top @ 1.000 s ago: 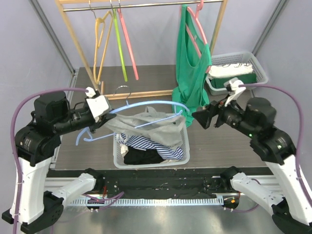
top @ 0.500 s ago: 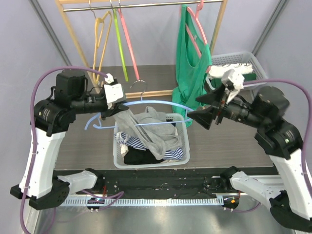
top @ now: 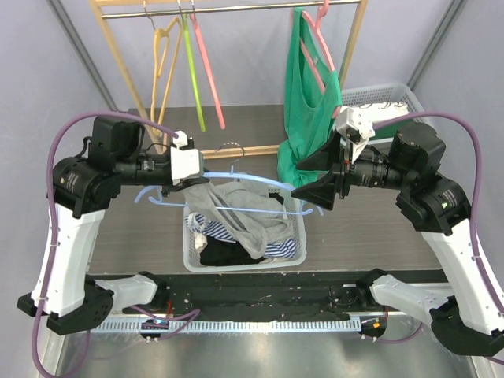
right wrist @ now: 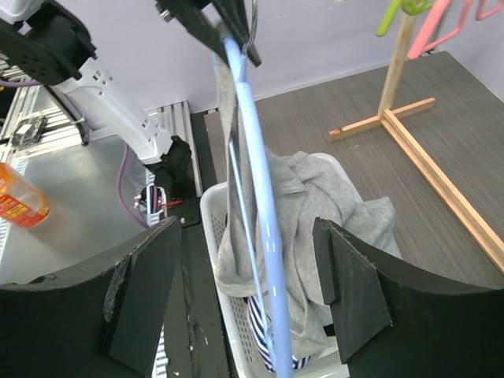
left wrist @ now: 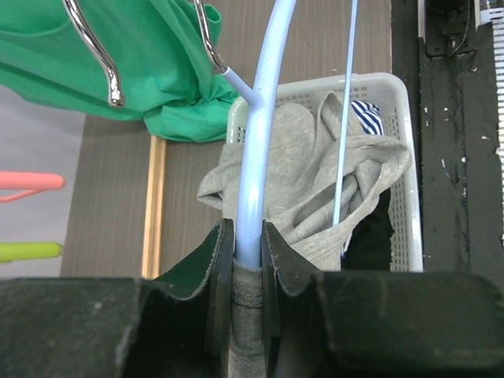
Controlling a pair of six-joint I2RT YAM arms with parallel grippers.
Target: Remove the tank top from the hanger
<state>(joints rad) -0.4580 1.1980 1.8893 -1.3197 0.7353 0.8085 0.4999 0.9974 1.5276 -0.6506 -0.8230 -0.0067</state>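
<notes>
From above, the left pincer [top: 194,167] is clamped on the left end of the pale blue hanger [top: 256,179]. The grey tank top [top: 236,211] hangs from the hanger just right of and below its jaws, sagging into the white basket [top: 189,258]. The right pincer [top: 305,179] stands with jaws apart around the hanger's other end.

In the left wrist view, the left pincer [left wrist: 247,240] grips the hanger [left wrist: 264,118] bar, grey cloth pinched in with it. The tank top [left wrist: 315,189] lies ahead, over the basket [left wrist: 315,82].

In the right wrist view, the right pincer [right wrist: 248,228] is spread wide. The hanger [right wrist: 248,134] runs between its fingers with a gap on each side. The tank top [right wrist: 315,213] drapes ahead and below, into the basket [right wrist: 209,206].
</notes>
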